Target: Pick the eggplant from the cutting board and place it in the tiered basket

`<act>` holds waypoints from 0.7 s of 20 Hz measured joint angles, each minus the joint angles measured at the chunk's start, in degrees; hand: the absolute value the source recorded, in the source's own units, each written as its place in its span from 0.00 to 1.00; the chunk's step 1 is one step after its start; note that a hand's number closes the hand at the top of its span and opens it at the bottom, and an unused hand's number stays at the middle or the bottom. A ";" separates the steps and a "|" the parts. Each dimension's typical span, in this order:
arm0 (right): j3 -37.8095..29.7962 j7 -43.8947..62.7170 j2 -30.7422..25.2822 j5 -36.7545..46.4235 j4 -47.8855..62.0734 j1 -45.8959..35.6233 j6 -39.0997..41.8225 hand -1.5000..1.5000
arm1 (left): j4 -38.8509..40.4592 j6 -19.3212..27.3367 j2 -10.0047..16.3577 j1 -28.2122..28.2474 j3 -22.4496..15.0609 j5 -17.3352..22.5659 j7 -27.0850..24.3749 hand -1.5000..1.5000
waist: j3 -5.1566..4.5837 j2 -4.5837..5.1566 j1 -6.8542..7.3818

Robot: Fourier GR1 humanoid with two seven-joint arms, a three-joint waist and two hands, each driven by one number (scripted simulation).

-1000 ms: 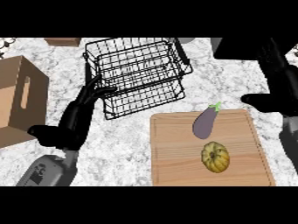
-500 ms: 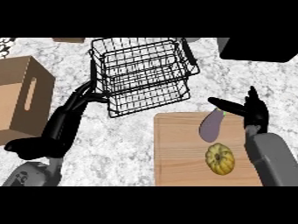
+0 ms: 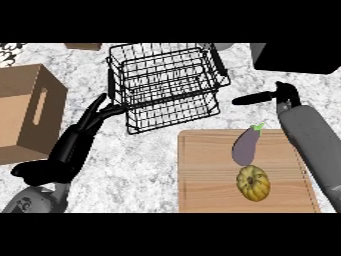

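A purple eggplant (image 3: 247,145) with a green stem lies on the wooden cutting board (image 3: 210,175), near its far edge. The black wire tiered basket (image 3: 169,85) stands beyond the board, to its upper left. My right hand (image 3: 276,95) hovers above the board's far right corner, past the eggplant, its fingers stretched left toward the basket and holding nothing. My left hand (image 3: 92,120) rests open on the counter at the basket's left side, fingertips close to the wire.
A yellow squash (image 3: 253,183) lies on the board just in front of the eggplant. An open cardboard box (image 3: 10,112) stands at the left. A dark block (image 3: 306,57) sits at the back right.
My right forearm has come further in and its hand has moved up past the eggplant toward the basket. The view has shifted a little. The eggplant stays on the board.
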 measured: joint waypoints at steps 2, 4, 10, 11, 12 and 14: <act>2.03 4.55 -0.77 -0.68 1.99 -2.69 7.28 0.00 | 0.05 -0.32 0.12 0.28 -0.27 0.03 0.17 0.50 | -0.03 0.12 0.28; 3.80 7.56 -1.15 -1.71 3.94 -5.10 14.35 0.00 | 0.91 -0.59 0.46 0.66 -0.36 0.04 0.58 0.50 | -0.10 0.39 0.58; 5.07 12.61 -1.49 -7.76 10.37 -13.41 30.74 0.00 | 2.47 -0.99 0.49 1.27 -0.28 0.05 0.28 0.50 | -0.02 0.43 0.27; 5.06 13.11 -1.16 -8.77 11.69 -14.82 32.15 0.00 | 2.60 -1.02 0.63 1.20 0.01 0.24 0.51 0.50 | 0.00 0.39 0.18; 5.06 13.48 -0.96 -9.64 13.04 -16.21 33.36 0.00 | 2.86 -1.25 0.71 1.46 0.11 0.21 0.04 0.50 | 0.02 0.33 0.11; 5.39 14.22 -0.24 -10.92 15.84 -18.53 35.11 0.00 | 3.18 -1.17 0.68 1.40 0.45 0.38 0.33 0.50 | 0.05 0.19 -0.26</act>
